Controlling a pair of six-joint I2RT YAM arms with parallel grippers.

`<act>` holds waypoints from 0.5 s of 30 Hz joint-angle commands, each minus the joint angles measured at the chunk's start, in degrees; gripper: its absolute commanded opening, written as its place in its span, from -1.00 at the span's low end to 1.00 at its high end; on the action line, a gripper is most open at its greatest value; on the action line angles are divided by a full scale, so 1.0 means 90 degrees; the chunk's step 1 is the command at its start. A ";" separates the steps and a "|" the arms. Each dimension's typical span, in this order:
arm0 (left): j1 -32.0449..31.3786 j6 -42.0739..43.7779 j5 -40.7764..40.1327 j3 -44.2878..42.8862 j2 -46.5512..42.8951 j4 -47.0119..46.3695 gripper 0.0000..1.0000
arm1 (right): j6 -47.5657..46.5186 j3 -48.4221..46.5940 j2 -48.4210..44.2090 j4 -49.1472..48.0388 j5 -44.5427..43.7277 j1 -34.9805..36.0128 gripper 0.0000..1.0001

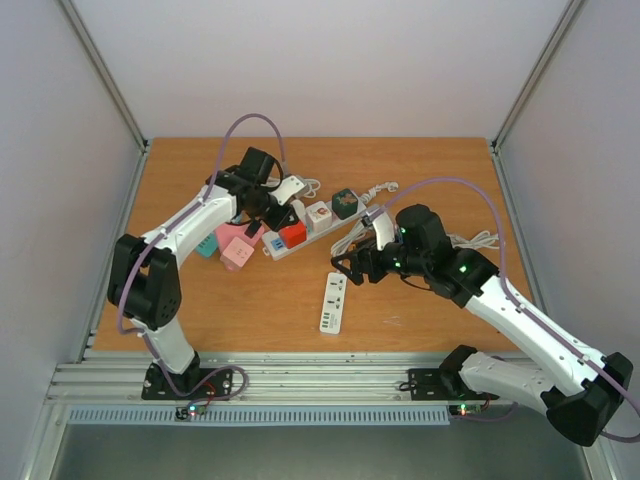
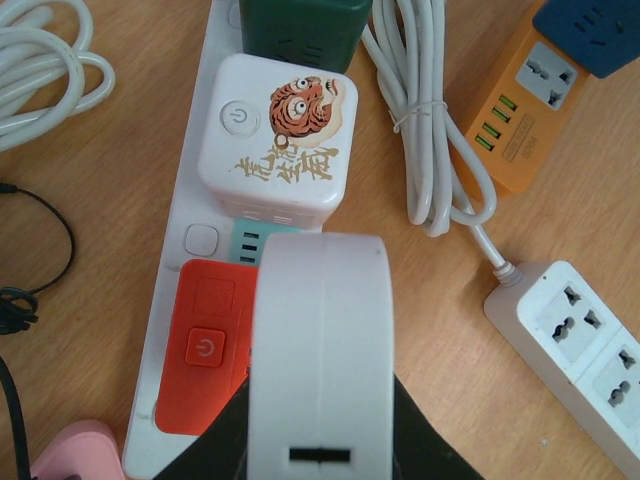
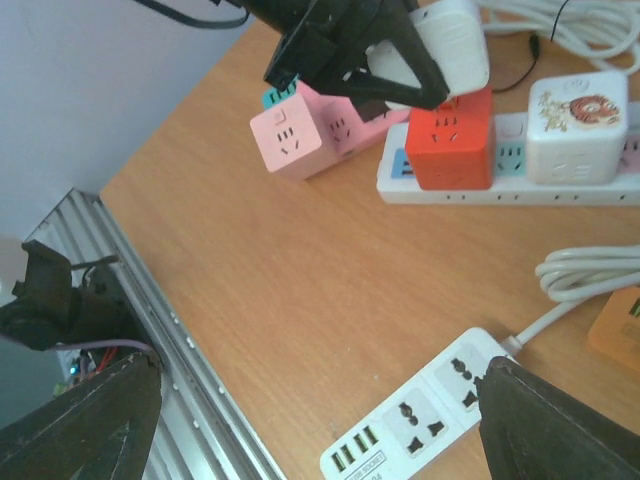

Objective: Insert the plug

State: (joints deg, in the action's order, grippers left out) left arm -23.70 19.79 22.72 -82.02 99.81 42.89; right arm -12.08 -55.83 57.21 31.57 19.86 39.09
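Plug (image 2: 320, 350) hovers over power strip (image 2: 183, 200) edge.

I watch from a top camera high behind the arm bases, looking down over the whole table (image 1: 250, 310). The left wrist camera hangs close above the power strip (image 1: 272, 246) (image 2: 188, 205). The right wrist camera sees that strip (image 3: 440, 192) from farther right, facing left.

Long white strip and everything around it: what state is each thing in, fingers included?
long white strip, flat, one teal socket free between the red and tiger cubes
red cube, plugged in
tiger cube, plugged in
green cube, plugged in
white plug, held above the strip, not seated
left fingers, shut on white plug
right fingers, open, empty
short white strip, flat, sockets empty
pink cube, plugged into the pink strip
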 commanded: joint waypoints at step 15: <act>0.0173 0.0698 -0.0062 0.0265 0.0433 -0.0298 -0.99 | -0.0230 -0.0106 0.0035 0.0193 0.0377 -0.0023 0.75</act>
State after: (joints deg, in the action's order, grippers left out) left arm -22.46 23.70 22.48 -80.75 102.39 42.33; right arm -13.15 -55.83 58.13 32.82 22.57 39.09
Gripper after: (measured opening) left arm 0.174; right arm 0.874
